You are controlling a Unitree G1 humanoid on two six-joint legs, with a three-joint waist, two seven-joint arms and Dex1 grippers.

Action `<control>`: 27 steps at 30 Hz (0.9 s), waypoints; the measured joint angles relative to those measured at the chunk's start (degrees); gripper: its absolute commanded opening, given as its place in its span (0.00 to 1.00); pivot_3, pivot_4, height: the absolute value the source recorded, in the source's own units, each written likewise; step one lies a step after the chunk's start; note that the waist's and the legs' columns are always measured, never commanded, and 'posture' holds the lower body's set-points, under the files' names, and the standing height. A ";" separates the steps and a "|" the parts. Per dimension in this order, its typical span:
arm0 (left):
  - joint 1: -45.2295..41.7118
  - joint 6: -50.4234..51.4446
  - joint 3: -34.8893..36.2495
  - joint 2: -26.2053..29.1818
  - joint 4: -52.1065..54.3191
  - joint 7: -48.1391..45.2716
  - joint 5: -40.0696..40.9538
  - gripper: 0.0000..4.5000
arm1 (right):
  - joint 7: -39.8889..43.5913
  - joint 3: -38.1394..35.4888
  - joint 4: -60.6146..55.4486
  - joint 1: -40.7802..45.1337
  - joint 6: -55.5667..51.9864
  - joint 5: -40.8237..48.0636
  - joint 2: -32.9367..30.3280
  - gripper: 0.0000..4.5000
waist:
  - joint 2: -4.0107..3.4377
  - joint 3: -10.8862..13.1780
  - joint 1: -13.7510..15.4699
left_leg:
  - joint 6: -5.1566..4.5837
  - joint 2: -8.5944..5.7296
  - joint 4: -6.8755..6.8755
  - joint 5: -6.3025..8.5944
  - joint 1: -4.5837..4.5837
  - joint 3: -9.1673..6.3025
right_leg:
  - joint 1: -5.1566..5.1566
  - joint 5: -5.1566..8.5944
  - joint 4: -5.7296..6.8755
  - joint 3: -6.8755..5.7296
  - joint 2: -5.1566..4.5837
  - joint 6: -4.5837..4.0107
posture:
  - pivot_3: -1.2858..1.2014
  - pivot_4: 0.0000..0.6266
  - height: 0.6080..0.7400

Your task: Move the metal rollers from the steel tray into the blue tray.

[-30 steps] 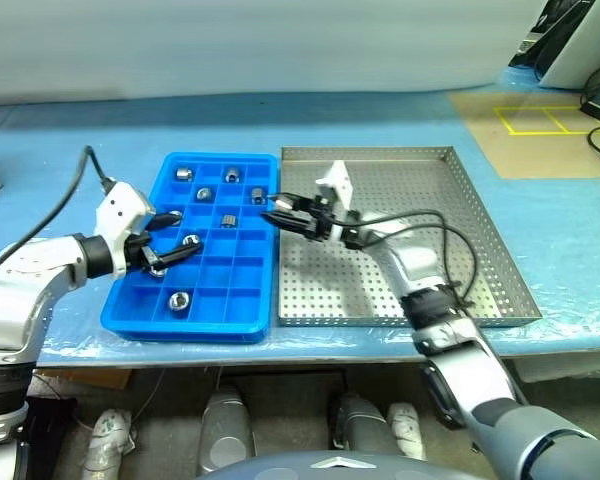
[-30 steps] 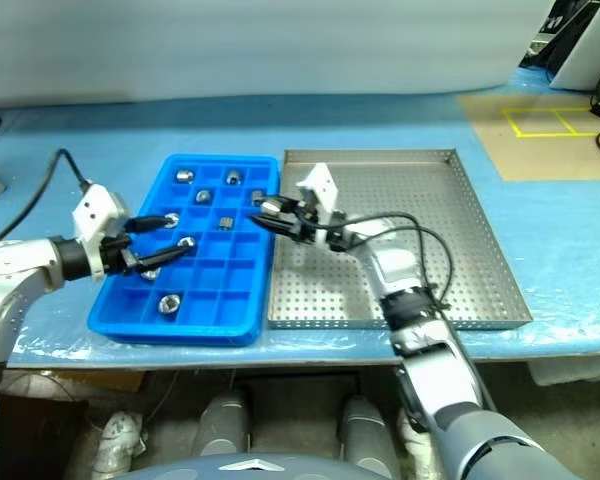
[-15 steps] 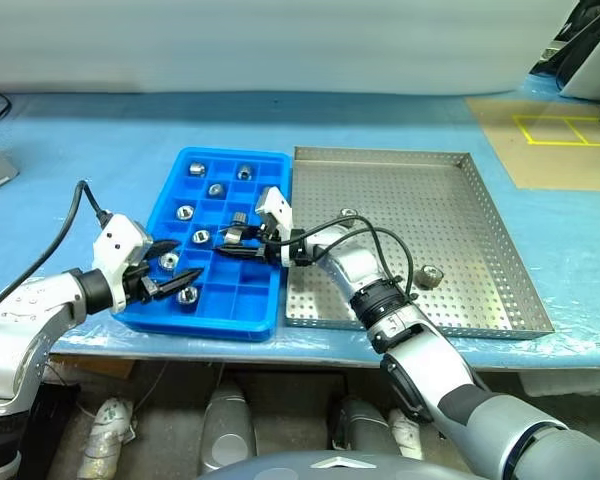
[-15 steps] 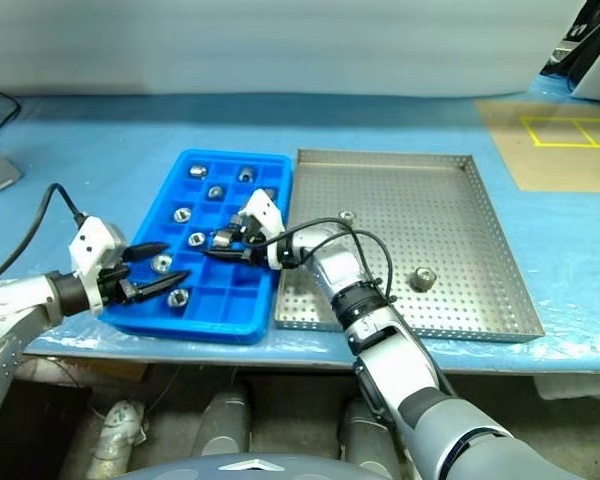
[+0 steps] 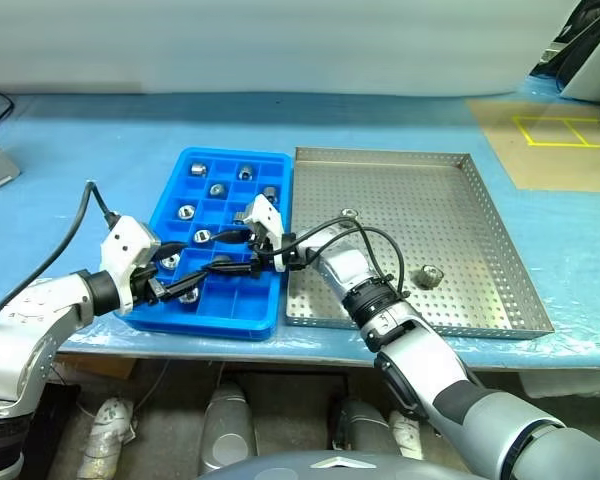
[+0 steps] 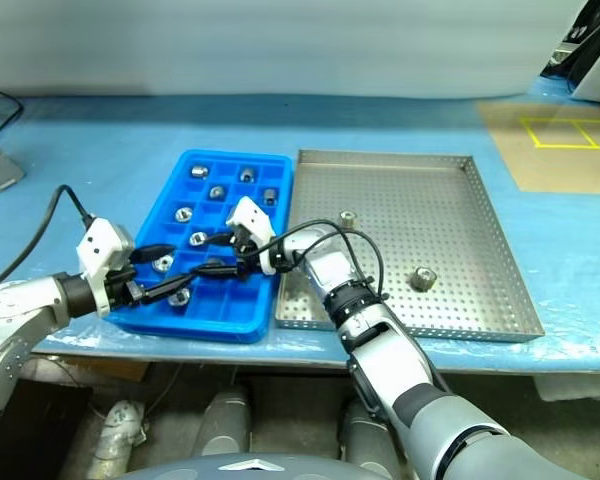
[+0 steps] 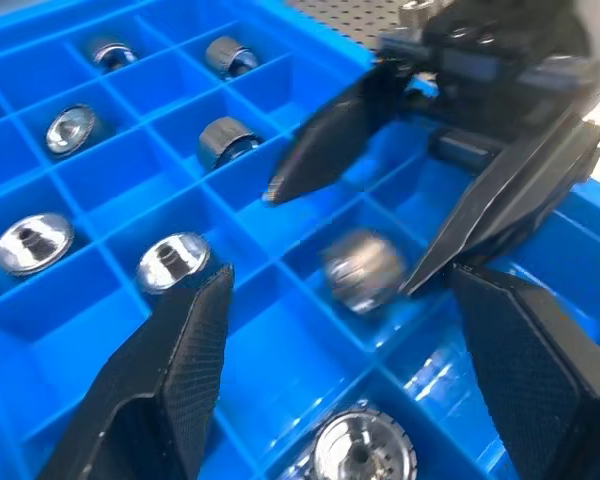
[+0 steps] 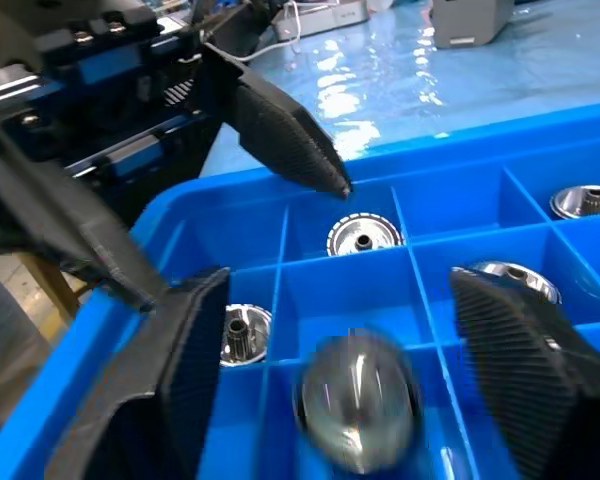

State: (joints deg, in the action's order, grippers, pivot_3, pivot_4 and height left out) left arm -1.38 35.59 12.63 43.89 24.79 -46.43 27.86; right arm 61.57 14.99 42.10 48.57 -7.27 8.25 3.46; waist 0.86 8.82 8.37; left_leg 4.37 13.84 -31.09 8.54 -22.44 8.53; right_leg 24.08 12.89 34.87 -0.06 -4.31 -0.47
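Observation:
The blue tray (image 5: pixel 263 298) lies left of the steel tray (image 5: pixel 460 200) and holds several metal rollers (image 5: pixel 186 212) in its square compartments. Two rollers remain on the steel tray's dotted floor, one near the far left (image 5: pixel 348 213) and one at mid right (image 5: pixel 429 276). My right gripper (image 5: pixel 220 253) reaches across over the blue tray's near middle, open. A blurred roller (image 8: pixel 360 402) sits loose between its spread fingers, just above or inside a compartment. My left gripper (image 5: pixel 180 275) hovers open over the tray's near left part, its fingertips close to the right gripper's.
The trays rest on a blue-covered table whose front edge (image 5: pixel 310 345) runs just below them. A cardboard sheet with yellow tape (image 5: pixel 550 140) lies at the far right. A black cable (image 5: pixel 80 215) trails from my left wrist.
My right gripper went from shut on a roller to open, and the roller has come loose over the blue tray. It had first carried the roller leftward from the tray border. The left gripper shifted slightly.

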 measured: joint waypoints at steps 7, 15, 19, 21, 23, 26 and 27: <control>-3.94 0.05 -3.15 -0.87 -0.39 0.44 0.02 0.81 | 3.48 -5.69 -13.67 -5.10 -8.45 6.27 -9.34 0.81 | -0.01 0.01 1.26 | -0.01 -0.03 -0.21 -0.01 -0.16 -0.05 | -0.03 -0.03 0.00 0.01 -0.01 0.04 | 0.61 0.24 1.00; -13.49 -1.65 -12.00 -5.83 -6.72 -1.17 -1.16 0.81 | 2.26 -13.29 -22.03 -9.49 -13.57 11.77 -19.59 0.81 | -0.01 -0.01 -0.89 | 0.09 -0.02 -0.16 -0.09 0.16 0.00 | -0.03 -0.02 0.21 0.11 0.10 0.03 | 0.56 0.24 1.00; -16.93 -3.08 -14.48 -7.20 -9.74 -2.11 -2.39 0.81 | -4.07 -13.94 -11.77 -7.24 -6.24 7.89 -18.45 0.81 | -0.01 -0.01 -2.12 | 0.15 -0.04 -0.15 -0.13 0.23 0.04 | -0.03 -0.01 0.31 0.14 0.09 0.01 | 0.55 0.24 1.00; -18.17 -3.65 -15.24 -7.85 -11.13 -2.55 -2.91 0.81 | -8.04 -13.87 -5.04 -5.36 -1.30 4.86 -17.82 0.81 | -0.01 -0.01 -2.50 | 0.15 -0.08 -0.17 -0.13 0.19 0.04 | -0.03 -0.01 0.31 0.13 0.05 0.00 | 0.55 0.24 1.00; -18.93 -4.01 -15.86 -8.23 -11.69 -3.10 -3.21 0.81 | -12.13 -13.80 1.80 -3.05 3.55 2.06 -16.93 0.81 | -0.01 -0.01 -2.82 | 0.14 -0.09 -0.18 -0.13 0.18 0.04 | -0.03 -0.01 0.31 0.13 0.04 0.00 | 0.55 0.24 1.00; -19.27 -4.19 -16.72 -8.68 -12.30 -3.36 -3.67 0.81 | -17.97 -13.97 10.09 0.18 9.28 -0.54 -16.30 0.81 | -0.02 -0.01 -2.89 | 0.13 -0.09 -0.17 -0.13 0.17 0.04 | -0.02 -0.01 0.34 0.12 0.03 -0.01 | 0.55 0.24 1.00; -19.26 -4.24 -16.80 -8.93 -12.46 -3.36 -3.81 0.81 | -19.58 -14.33 11.80 0.95 10.43 -0.87 -16.26 0.81 | -0.02 -0.01 -2.89 | 0.13 -0.08 -0.17 -0.13 0.15 0.04 | -0.02 -0.01 0.34 0.12 0.03 -0.01 | 0.55 0.24 1.00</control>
State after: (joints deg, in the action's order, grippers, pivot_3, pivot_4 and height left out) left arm -20.64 31.35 -4.17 34.96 12.33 -49.79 24.05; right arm 41.98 0.66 53.90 49.52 3.16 7.38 -12.80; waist 0.84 8.82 5.48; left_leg 4.49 13.76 -31.25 8.41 -22.29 8.57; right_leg 24.06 12.88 35.21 0.06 -4.28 -0.49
